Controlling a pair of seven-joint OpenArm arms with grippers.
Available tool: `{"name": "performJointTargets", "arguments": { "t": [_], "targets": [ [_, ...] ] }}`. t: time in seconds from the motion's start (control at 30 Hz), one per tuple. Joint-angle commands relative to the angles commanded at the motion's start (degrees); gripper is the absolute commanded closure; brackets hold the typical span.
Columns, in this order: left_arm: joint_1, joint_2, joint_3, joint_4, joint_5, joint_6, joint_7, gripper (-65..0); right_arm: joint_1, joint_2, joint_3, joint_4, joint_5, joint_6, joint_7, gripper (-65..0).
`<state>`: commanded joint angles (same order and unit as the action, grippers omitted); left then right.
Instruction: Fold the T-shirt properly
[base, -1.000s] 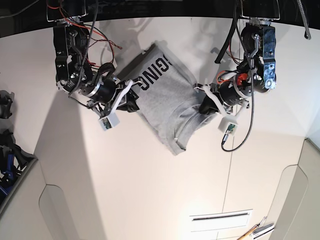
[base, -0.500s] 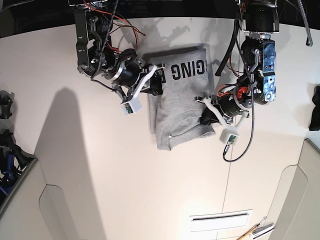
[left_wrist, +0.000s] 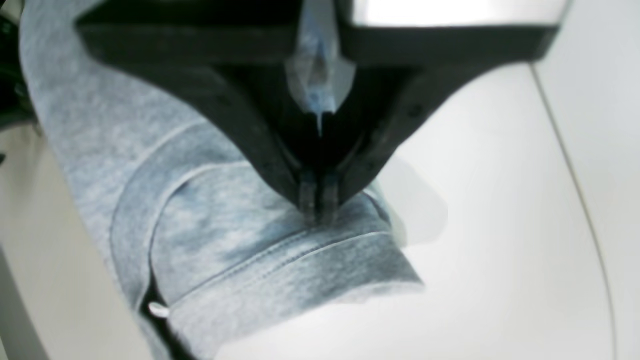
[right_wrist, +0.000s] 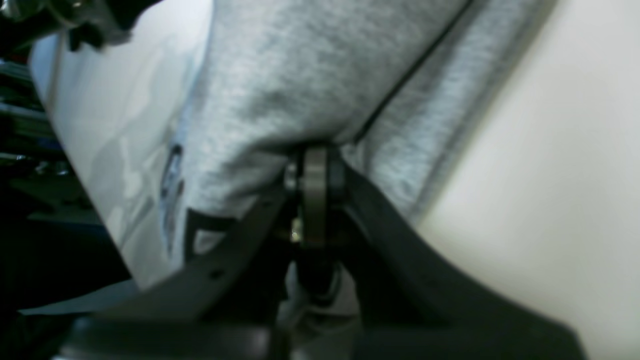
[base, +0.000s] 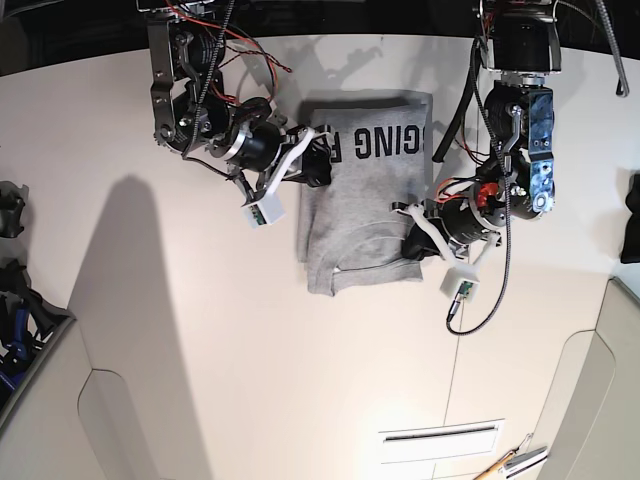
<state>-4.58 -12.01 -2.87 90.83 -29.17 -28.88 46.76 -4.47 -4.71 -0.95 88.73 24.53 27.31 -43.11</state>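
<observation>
The heather-grey T-shirt (base: 362, 215) lies folded into a rough rectangle on the white table (base: 200, 330), with black letters "GING" (base: 385, 143) showing on its far part. My left gripper (base: 414, 240) is at the shirt's near right corner, shut on a stitched hem (left_wrist: 300, 260); its fingertips (left_wrist: 316, 207) are pressed together on the fabric. My right gripper (base: 318, 165) is at the shirt's far left edge. In the right wrist view that gripper (right_wrist: 312, 170) is shut on a bunched fold of the T-shirt (right_wrist: 280, 85).
Black gear (base: 12, 215) sits at the table's left edge, and a dark object (base: 630, 225) at the right edge. A slot (base: 440, 432) and some tools (base: 515, 462) are at the near right. A seam (base: 455, 380) runs down the table.
The shirt swung from a diagonal lie to square with the table. My right gripper carried its edge up and to the right; my left gripper shifted slightly nearer with its corner.
</observation>
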Motion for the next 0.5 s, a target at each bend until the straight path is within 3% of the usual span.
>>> {"name": "performJointTargets", "arguments": {
  "t": [0.13, 0.3, 0.4, 0.5],
  "targets": [
    [1.1, -4.0, -0.2, 5.2, -3.3, 1.3, 3.0, 0.0, 0.0, 0.3, 0.0, 3.4, -1.6, -0.04, -0.9, 0.0],
    [7.8, -6.7, -1.1, 12.2, -3.8, 1.3, 3.0, 0.0, -0.3, 2.7, 0.0, 6.8, -1.6, -0.04, -2.6, 0.0],
    [13.5, -7.3, -4.7, 17.4, -4.0, 2.8, 3.1, 0.0, -2.6, 5.3, 0.0, 9.5, -1.6, -0.02, -2.8, 0.0],
    [20.0, -7.2, -10.5, 22.1, -4.1, 2.5, 3.1, 0.0, -7.0, 7.9, 0.0, 13.7, -1.6, -0.04, -2.3, 0.0]
  ]
}}
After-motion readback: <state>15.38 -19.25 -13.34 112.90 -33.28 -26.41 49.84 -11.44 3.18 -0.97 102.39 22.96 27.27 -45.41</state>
